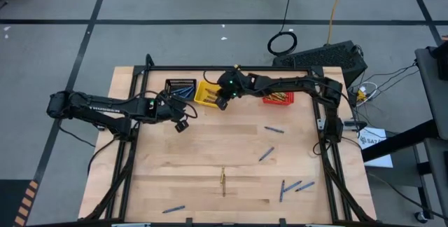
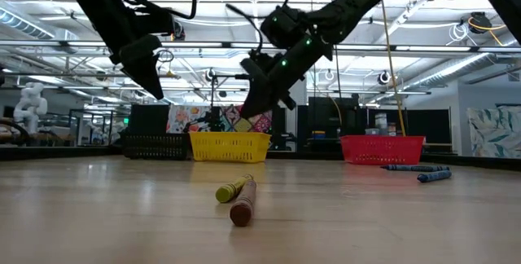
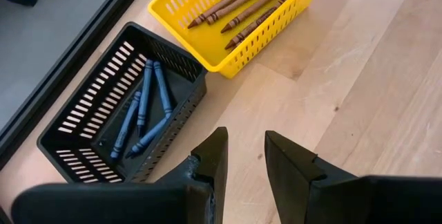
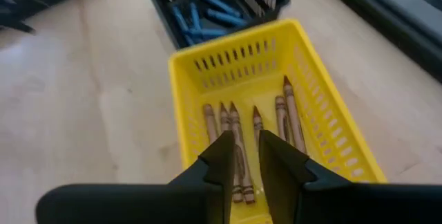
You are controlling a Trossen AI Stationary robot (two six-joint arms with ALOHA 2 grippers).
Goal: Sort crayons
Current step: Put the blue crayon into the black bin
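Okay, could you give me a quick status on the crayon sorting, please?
Right gripper open, empty, over yellow basket of brown crayons. Left gripper open, empty, beside black basket. Loose crayons on table; path unobstructed.

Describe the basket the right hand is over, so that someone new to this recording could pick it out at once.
Along the far edge of the wooden table stand three mesh baskets in a row. The right hand hovers over the yellow basket, the middle one. It holds only brown crayons, unlike the black basket of blue crayons and the red basket.

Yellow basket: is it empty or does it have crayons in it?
Not empty. The yellow basket holds several brown crayons lying flat on its bottom; the left wrist view shows them too.
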